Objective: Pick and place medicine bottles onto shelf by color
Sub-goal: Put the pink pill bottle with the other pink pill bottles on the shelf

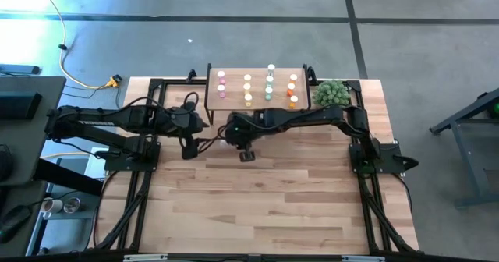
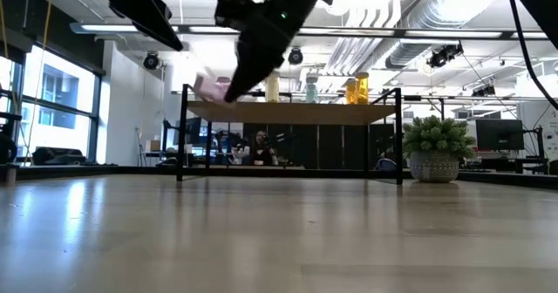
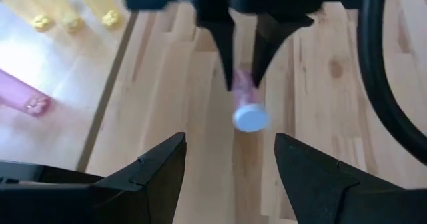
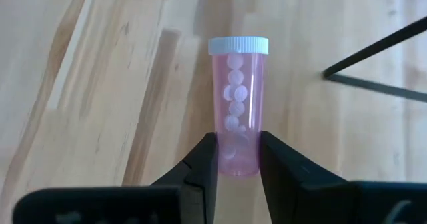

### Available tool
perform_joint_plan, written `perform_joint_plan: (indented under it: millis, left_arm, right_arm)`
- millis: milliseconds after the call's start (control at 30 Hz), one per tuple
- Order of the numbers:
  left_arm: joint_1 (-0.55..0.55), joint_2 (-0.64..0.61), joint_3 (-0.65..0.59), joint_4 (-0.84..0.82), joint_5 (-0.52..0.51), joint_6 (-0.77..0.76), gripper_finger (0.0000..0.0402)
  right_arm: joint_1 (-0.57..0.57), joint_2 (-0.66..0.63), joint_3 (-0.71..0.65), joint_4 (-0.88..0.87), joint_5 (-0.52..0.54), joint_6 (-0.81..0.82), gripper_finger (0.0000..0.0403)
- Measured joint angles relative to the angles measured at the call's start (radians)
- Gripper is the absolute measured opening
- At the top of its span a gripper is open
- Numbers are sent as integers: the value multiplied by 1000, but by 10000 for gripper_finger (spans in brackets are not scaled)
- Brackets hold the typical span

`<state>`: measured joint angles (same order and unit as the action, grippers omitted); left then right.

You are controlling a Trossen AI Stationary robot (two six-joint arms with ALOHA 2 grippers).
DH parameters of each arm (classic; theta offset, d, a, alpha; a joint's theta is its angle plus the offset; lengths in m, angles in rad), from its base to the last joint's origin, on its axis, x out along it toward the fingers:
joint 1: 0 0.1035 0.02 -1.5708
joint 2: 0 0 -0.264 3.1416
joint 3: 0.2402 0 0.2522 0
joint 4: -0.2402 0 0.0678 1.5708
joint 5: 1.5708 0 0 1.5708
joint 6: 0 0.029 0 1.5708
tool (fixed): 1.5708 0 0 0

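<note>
The shelf (image 1: 257,69) stands at the table's far middle on black legs. It bears rows of pink (image 1: 221,84), yellow (image 1: 248,89), green (image 1: 270,81) and orange (image 1: 292,90) medicine bottles, standing upright. My right gripper (image 1: 231,129) reaches in from the right to just in front of the shelf's left part and is shut on a pink bottle (image 4: 238,104) with a white cap. My left gripper (image 3: 230,164) is open and empty right beside it on its left, fingers toward the bottle's cap (image 3: 251,117). My right gripper pinches the pink bottle's bottom end (image 4: 237,159) between its two fingers. The bottle sticks out beyond the fingertips in line with them, its cap (image 4: 238,46) at the far end. It is lifted clear of the table at about shelf height (image 2: 209,88), lying near level, cap toward the table's left.
A green potted plant (image 1: 331,93) stands at the shelf's right end. The wide wooden tabletop (image 1: 265,200) lies bare toward the near edge. A person (image 2: 260,147) shows in the room behind the shelf.
</note>
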<state>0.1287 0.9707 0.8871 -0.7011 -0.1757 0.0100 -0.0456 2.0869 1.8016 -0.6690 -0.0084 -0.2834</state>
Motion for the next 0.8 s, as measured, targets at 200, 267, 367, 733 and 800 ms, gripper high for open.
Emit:
perform_joint_plan:
  millis: [200, 267, 367, 733, 800]
  left_arm:
    - [0, 0, 0, -7, 18, -7, 216]
    - [0, 0, 0, -6, 15, -8, 216]
    - [0, 0, 0, -3, 11, -10, 216]
    - [0, 0, 0, 10, 8, -7, 216]
    - [0, 0, 0, 10, 8, -8, 216]
  right_arm:
    - [0, 0, 65, 1, 43, 94, 74]
    - [0, -1, 72, 28, 43, 109, 74]
    - [0, -1, 72, 58, 43, 143, 74]
    - [7, 0, 72, 130, 39, 173, 74]
    - [7, 0, 72, 137, 39, 174, 74]
